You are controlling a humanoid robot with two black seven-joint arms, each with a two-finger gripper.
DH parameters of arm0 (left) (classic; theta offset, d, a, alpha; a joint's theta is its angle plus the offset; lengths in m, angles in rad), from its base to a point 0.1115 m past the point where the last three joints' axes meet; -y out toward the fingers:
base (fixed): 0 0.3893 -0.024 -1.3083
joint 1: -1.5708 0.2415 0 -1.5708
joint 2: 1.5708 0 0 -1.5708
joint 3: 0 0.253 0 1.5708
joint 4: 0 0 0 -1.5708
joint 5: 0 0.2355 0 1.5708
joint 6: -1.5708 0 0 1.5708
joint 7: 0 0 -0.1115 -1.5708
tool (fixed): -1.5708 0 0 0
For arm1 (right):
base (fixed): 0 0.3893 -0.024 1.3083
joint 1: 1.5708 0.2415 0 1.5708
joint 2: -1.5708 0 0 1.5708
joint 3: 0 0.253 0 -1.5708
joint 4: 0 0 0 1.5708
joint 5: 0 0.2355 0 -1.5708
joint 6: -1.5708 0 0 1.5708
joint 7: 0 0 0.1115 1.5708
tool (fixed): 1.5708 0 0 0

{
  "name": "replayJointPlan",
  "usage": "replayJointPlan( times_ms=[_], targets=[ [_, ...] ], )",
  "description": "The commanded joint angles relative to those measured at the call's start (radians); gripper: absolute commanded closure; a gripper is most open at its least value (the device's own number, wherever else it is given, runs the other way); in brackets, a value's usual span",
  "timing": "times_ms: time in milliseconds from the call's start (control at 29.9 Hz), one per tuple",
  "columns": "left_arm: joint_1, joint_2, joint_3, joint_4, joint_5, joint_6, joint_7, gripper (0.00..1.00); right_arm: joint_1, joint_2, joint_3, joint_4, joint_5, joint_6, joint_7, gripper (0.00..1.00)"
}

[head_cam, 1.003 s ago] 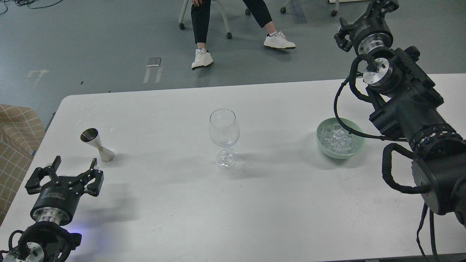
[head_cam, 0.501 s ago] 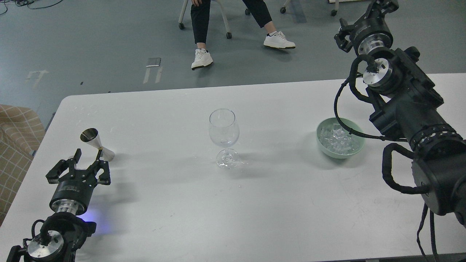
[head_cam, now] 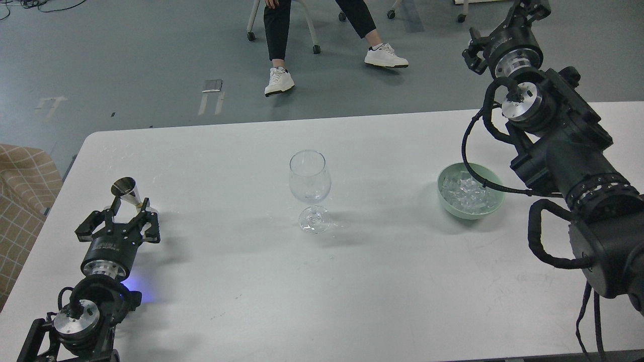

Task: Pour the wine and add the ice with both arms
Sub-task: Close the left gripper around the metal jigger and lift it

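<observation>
A steel jigger point(head_cam: 128, 190) stands at the table's left. My left gripper point(head_cam: 131, 205) is open, and its fingers are close to the jigger's waist; I cannot tell if they touch it. An empty clear stemmed wine glass point(head_cam: 310, 183) stands upright mid-table. A green bowl point(head_cam: 469, 214) at the right holds several clear ice cubes point(head_cam: 465, 193). My right gripper point(head_cam: 526, 7) is raised far beyond the bowl at the top edge, and its fingers cannot be told apart. No wine is visible.
The white table point(head_cam: 352, 281) ends close behind the bowl and glass. A seated person's legs point(head_cam: 276, 45) and chair are on the floor beyond. A beige checked cushion point(head_cam: 22, 186) sits off the table's left edge. My right arm's cable point(head_cam: 470, 156) hangs over the bowl.
My left gripper has moved forward and right to the jigger, and its fingers are now close to the jigger's waist. The right arm has hardly moved.
</observation>
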Motion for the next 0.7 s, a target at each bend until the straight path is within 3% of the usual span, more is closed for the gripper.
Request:
replayJointPlan(
  times_ms=[0, 501, 668],
  targets=[
    [-0.028, 0.001, -0.001, 0.035, -0.005, 0.0, -0.002, 0.43, -0.004, 0.0, 0.0, 0.0, 0.0, -0.001, 0.0, 0.0],
    [-0.151, 0.006, -0.005, 0.192, -0.008, -0.032, -0.005, 0.45, -0.012, -0.012, 0.0, 0.0, 0.0, -0.001, 0.0, 0.0],
    [-0.16, 0.026, -0.001, 0.218, -0.008, -0.098, -0.002, 0.61, -0.015, -0.035, -0.001, 0.0, 0.0, 0.0, 0.0, 0.0]
  ],
)
